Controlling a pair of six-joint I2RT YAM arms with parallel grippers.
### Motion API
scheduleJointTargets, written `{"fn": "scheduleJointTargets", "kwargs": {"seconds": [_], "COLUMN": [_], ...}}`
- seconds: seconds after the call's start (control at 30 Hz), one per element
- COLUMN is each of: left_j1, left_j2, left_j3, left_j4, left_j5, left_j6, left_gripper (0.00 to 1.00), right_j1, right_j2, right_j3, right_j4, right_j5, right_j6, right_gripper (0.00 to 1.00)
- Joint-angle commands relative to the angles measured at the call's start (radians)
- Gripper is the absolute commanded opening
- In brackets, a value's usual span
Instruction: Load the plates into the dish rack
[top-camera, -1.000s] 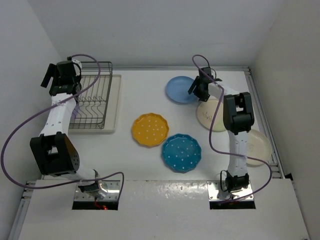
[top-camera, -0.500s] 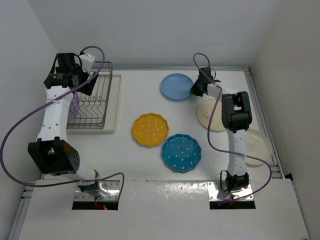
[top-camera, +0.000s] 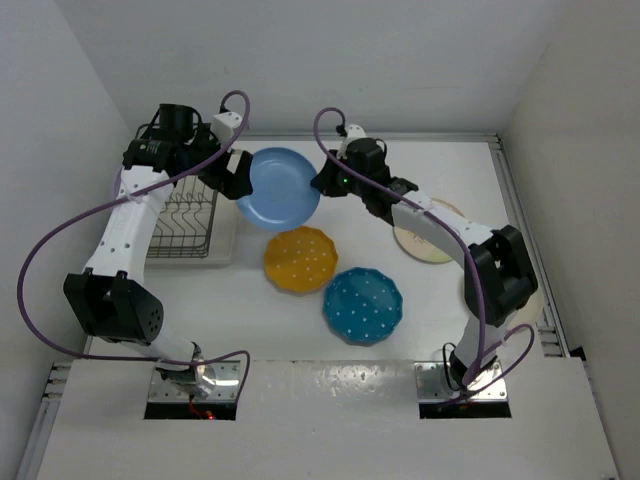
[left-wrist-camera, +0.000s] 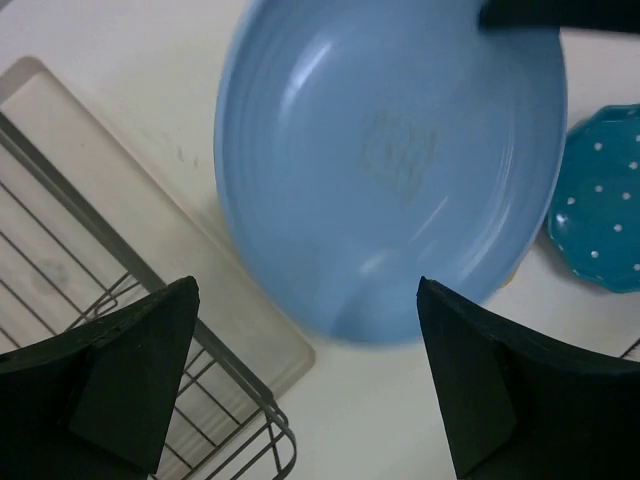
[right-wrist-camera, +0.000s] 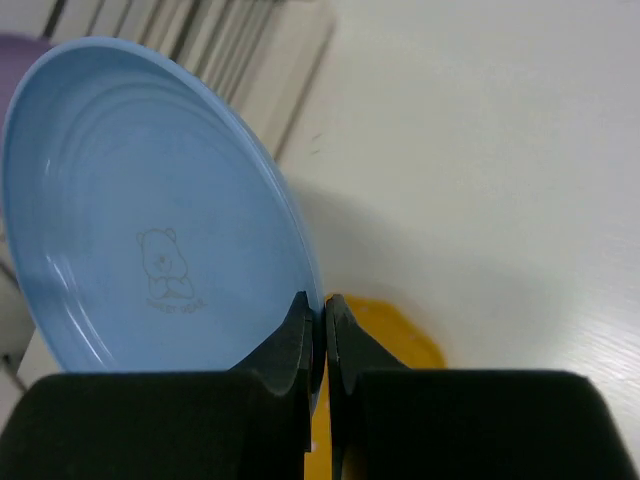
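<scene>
I'm pinching the light blue plate (top-camera: 279, 186) by its rim with the right gripper (right-wrist-camera: 318, 305), offering it to the spread left gripper (left-wrist-camera: 308, 300) nearer the dish rack (top-camera: 185, 215).

light blue plate (top-camera: 280, 190) lifted leftward by right tool (top-camera: 322, 183), left tool (top-camera: 235, 180) swung beside it

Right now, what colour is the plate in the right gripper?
Light blue plate, faint bear mark; clearest in the right wrist view.

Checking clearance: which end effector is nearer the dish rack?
Left. The left end effector hovers just right of the dish rack; the right end effector is farther right, pinching the light blue plate by its rim.
</scene>
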Motion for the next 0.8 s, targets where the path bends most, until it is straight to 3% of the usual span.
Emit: {"fn": "scheduleJointTargets", "kwargs": {"seconds": [0.0,0.1,0.17,0.2,0.23,0.33,0.53,0.63,0.67,0.7,0.73,0.77], "left_j1": [-0.007,-0.007,-0.007,-0.007,-0.007,0.002,0.002,0.002,0.002,0.002,0.002,0.002], "left_j2": [-0.019,-0.039,-0.039,-0.039,-0.039,-0.039,-0.039,-0.039,-0.039,-0.039,-0.048,-0.048], "left_j3": [0.002,-0.063,-0.099,-0.112,-0.129,-0.152,-0.17,-0.17,-0.17,-0.17,-0.17,-0.17], "left_j4": [0.006,0.027,0.041,0.041,0.041,0.041,0.052,0.052,0.052,0.052,0.052,0.052], "left_j5": [0.101,0.083,0.039,0.0,-0.011,-0.011,0.012,0.003,0.003,0.003,0.003,-0.009], "left_j6": [-0.029,-0.029,-0.041,-0.041,-0.053,-0.053,-0.053,-0.053,-0.062,-0.062,-0.062,-0.062], "left_gripper": [0.95,0.95,0.88,0.83,0.7,0.55,0.55,0.34,0.2,0.14,0.02,0.0], "right_j1": [0.052,0.078,0.086,0.095,0.095,0.099,0.117,0.117,0.118,0.115,0.117,0.117], "right_j2": [-0.052,-0.09,-0.118,-0.136,-0.153,-0.188,-0.225,-0.23,-0.233,-0.236,-0.233,-0.236], "right_j3": [-0.059,-0.101,-0.128,-0.144,-0.15,-0.176,-0.231,-0.237,-0.245,-0.248,-0.251,-0.251], "right_j4": [0.06,0.113,0.147,0.156,0.159,0.167,0.215,0.225,0.225,0.23,0.232,0.229], "right_j5": [-0.025,-0.033,-0.042,-0.041,-0.039,-0.042,-0.05,-0.053,-0.055,-0.056,-0.059,-0.062], "right_j6": [-0.045,-0.025,-0.029,-0.028,-0.036,-0.037,-0.031,-0.025,-0.02,-0.019,-0.017,-0.02], "right_gripper": [0.0,0.0,0.0,0.0,0.0,0.0,0.0,0.0,0.0,0.0,0.0,0.0]}}
